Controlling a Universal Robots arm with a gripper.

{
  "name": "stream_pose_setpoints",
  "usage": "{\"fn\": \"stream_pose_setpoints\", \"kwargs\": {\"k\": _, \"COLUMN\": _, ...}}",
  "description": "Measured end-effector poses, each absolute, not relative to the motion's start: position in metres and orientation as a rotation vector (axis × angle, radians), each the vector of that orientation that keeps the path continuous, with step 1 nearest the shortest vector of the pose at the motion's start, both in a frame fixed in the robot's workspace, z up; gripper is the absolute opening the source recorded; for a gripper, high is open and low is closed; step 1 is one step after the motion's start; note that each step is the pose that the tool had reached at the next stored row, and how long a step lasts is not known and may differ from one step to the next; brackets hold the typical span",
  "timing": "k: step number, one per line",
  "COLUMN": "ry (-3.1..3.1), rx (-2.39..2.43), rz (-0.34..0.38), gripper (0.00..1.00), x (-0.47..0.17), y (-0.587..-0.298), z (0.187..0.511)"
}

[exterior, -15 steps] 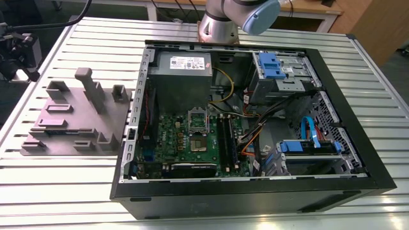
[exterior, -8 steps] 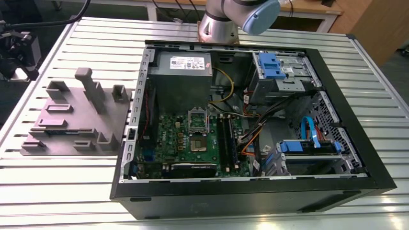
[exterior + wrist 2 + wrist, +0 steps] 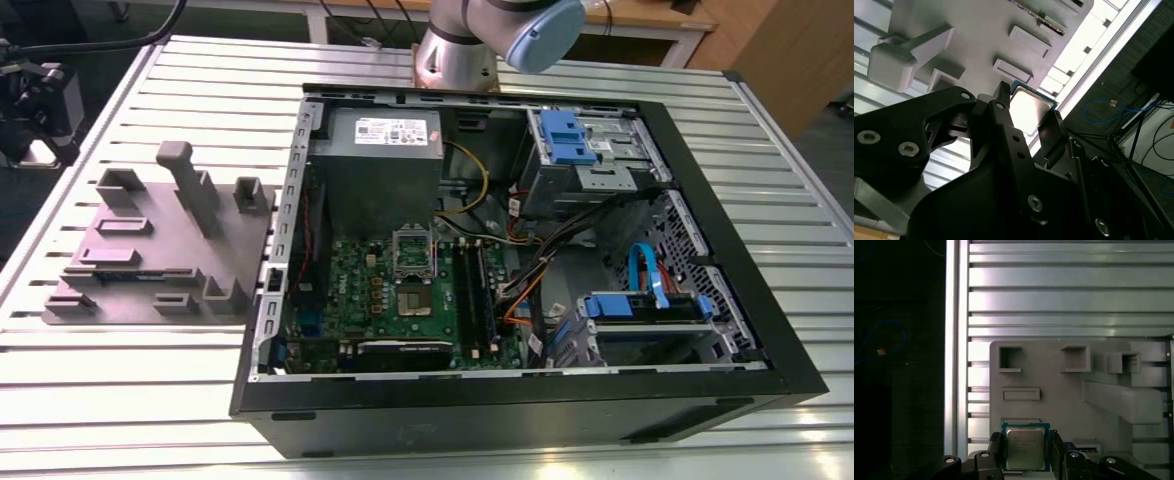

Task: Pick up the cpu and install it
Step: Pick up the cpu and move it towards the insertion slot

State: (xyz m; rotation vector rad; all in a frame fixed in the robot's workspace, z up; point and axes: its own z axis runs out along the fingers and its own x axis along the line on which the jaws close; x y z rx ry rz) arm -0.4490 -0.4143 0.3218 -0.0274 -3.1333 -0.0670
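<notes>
The cpu (image 3: 1025, 449) is a small square chip with a pale silvery top and a thin dark edge. In both wrist views it sits between the two black fingers of my gripper (image 3: 1026, 439), which is shut on its opposite edges. The second wrist view shows the cpu (image 3: 1030, 106) held in the gripper (image 3: 1027, 114) above a grey fixture plate (image 3: 979, 30). In the exterior view the metal-framed socket (image 3: 415, 300) lies on the green motherboard inside the open computer case (image 3: 747, 330).
The grey fixture plate (image 3: 160, 250) with raised blocks and slots lies on the slatted metal table (image 3: 134, 400) at the exterior view's left of the case. The arm's base (image 3: 461, 50) stands behind the case. The table's edge (image 3: 956, 340) runs beside the plate.
</notes>
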Motion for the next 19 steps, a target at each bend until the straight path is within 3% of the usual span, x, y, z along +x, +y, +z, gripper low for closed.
{"fn": "stream_pose_setpoints", "kwargs": {"k": 19, "ry": -3.133, "rx": -0.027, "rz": -0.067, "gripper": 0.47, "x": -0.449, "y": -0.4143, "z": 0.3317}}
